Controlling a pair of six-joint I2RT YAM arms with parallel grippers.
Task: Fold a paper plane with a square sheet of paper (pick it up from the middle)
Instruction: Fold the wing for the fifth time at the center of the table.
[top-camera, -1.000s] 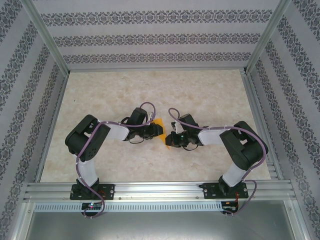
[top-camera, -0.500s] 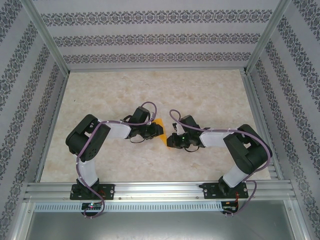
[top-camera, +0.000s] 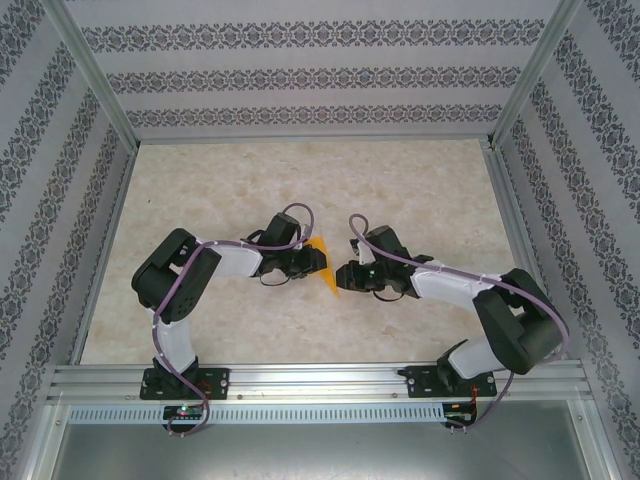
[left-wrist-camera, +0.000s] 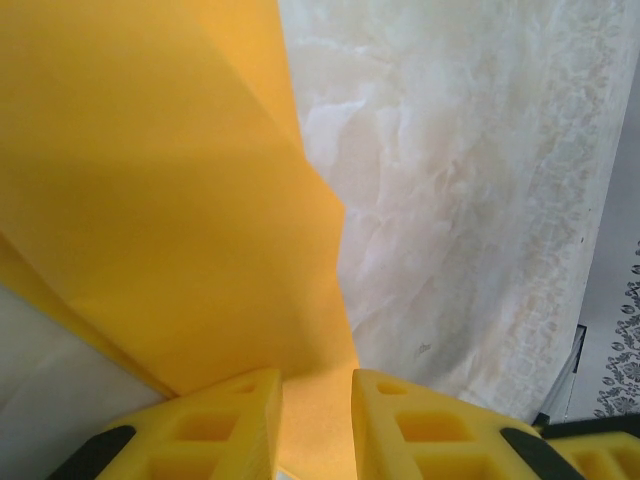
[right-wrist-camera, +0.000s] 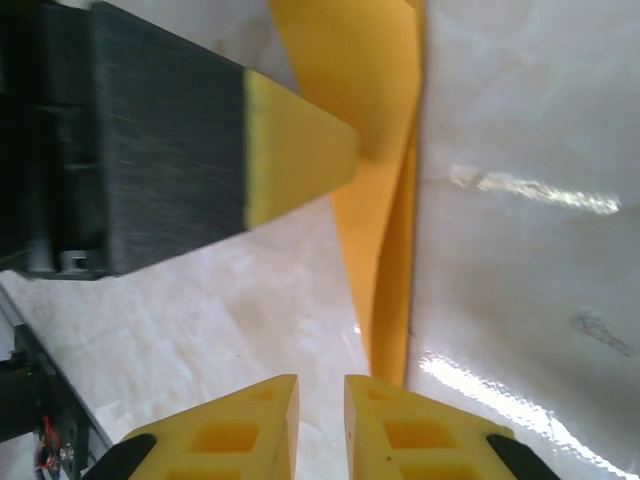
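The orange paper (top-camera: 331, 283), folded into a narrow pointed paper plane shape with lengthwise creases, lies on the table between both grippers. My left gripper (top-camera: 318, 262) rests partly open on it: the sheet (left-wrist-camera: 170, 200) runs down between the yellow fingers (left-wrist-camera: 225, 425), around my left gripper (left-wrist-camera: 317, 405). In the right wrist view one left fingertip (right-wrist-camera: 300, 150) presses the paper's (right-wrist-camera: 385, 250) upper part. My right gripper (right-wrist-camera: 321, 400) stands narrowly open with nothing between its jaws. The paper's pointed lower end lies just ahead of its right finger. Seen from above, my right gripper (top-camera: 343, 275) faces the left one.
The marble-patterned table top (top-camera: 400, 190) stretches behind and beside the arms. Patterned walls and aluminium posts (top-camera: 95, 85) close it in on three sides. An aluminium rail (top-camera: 320, 378) with the arm bases runs along the near edge.
The right arm's elbow has swung out to the right and its jaws have parted slightly, leaving the paper. The left gripper has stayed in place with the paper.
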